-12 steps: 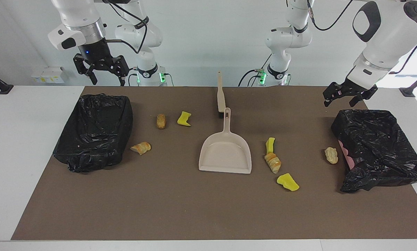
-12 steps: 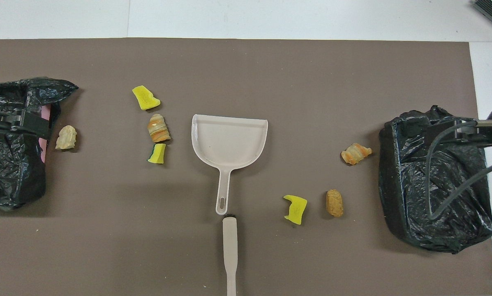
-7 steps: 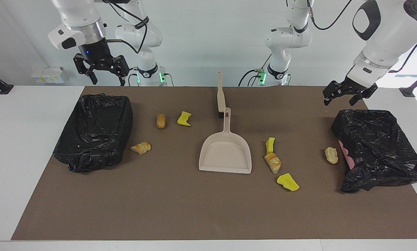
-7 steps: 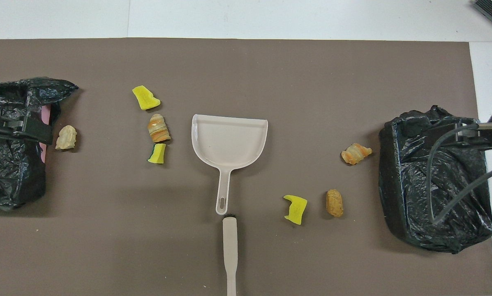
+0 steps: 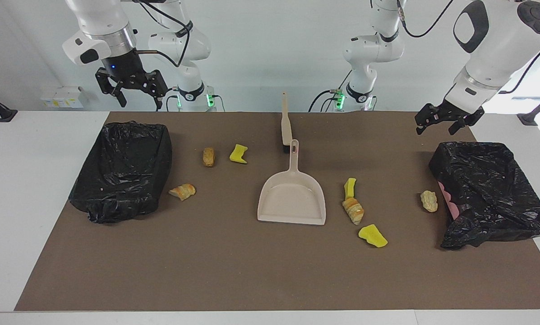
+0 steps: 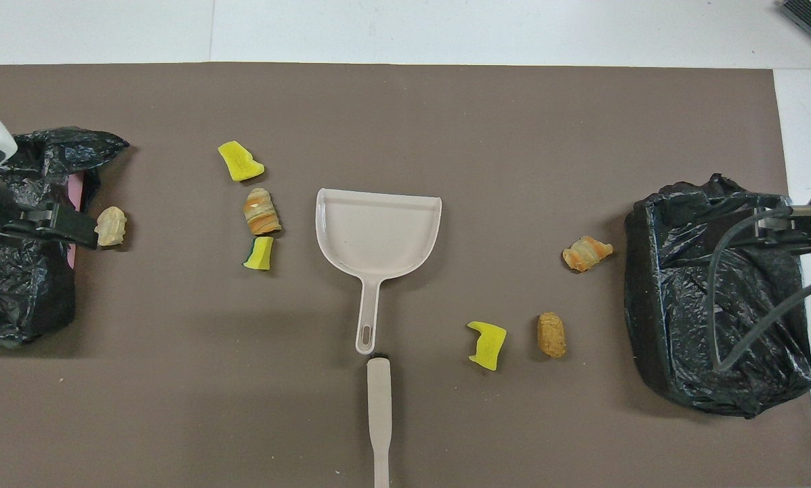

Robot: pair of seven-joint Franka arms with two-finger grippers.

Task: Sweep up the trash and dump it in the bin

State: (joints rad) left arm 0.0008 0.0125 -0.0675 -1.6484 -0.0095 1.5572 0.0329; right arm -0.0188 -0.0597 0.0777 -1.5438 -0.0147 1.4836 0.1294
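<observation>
Several pieces of trash lie on the brown mat: a yellow chunk (image 5: 238, 154), a tan lump (image 5: 209, 156), a croissant-like piece (image 5: 182, 191), a yellow-green strip (image 5: 350, 187), a striped pastry (image 5: 353, 211), a yellow chunk (image 5: 372, 235) and a pale lump (image 5: 429, 201). A black-bagged bin (image 5: 123, 169) stands at the right arm's end, another bin (image 5: 486, 189) at the left arm's end. My right gripper (image 5: 141, 104) hangs open and empty high over the first bin. My left gripper (image 5: 434, 131) is open, raised over the other bin's edge, its fingers (image 6: 66, 227) beside the pale lump (image 6: 110, 226).
A beige dustpan (image 5: 292, 198) lies mid-mat, its handle pointing toward the robots. A beige brush (image 5: 286, 124) lies just nearer the robots, in line with that handle. White tabletop (image 5: 35, 180) borders the mat (image 5: 233, 271).
The left gripper has drifted slightly toward the pale lump. The right gripper has hardly moved. Trash, dustpan and brush have not moved.
</observation>
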